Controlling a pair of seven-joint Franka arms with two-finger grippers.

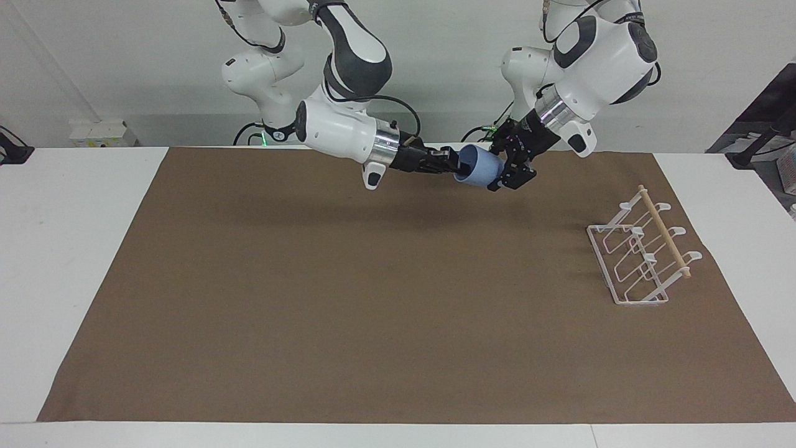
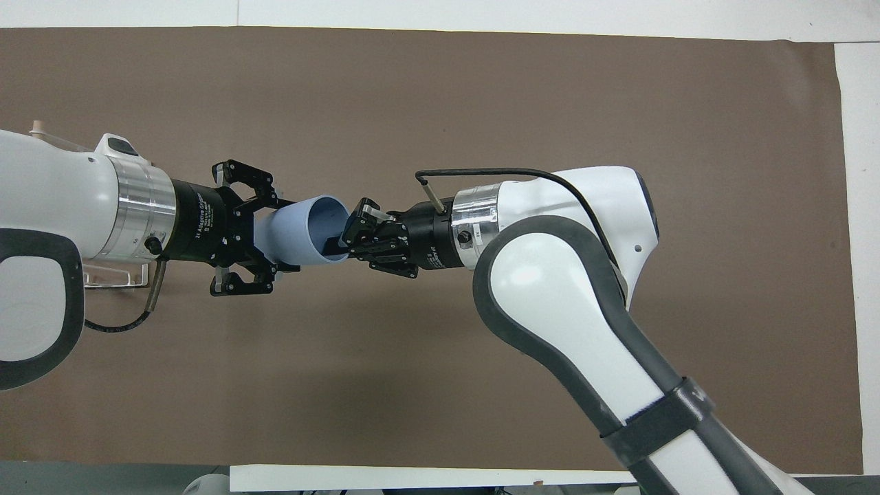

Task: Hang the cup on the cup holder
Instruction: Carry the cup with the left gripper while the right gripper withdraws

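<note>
The light-blue cup [image 1: 479,167] is held on its side in the air, over the middle of the brown mat; it also shows in the overhead view [image 2: 299,234]. My right gripper [image 1: 459,165] [image 2: 344,242] is shut on the cup's rim, one finger inside. My left gripper [image 1: 497,168] [image 2: 294,236] straddles the cup's narrow base end, its fingers against the wall on both sides. The white wire cup holder [image 1: 640,255] with its wooden dowel stands on the mat toward the left arm's end. In the overhead view the left arm hides most of the holder [image 2: 113,276].
A brown mat [image 1: 348,298] covers most of the white table [image 1: 68,249]. Both arms stretch toward each other above the middle of the mat.
</note>
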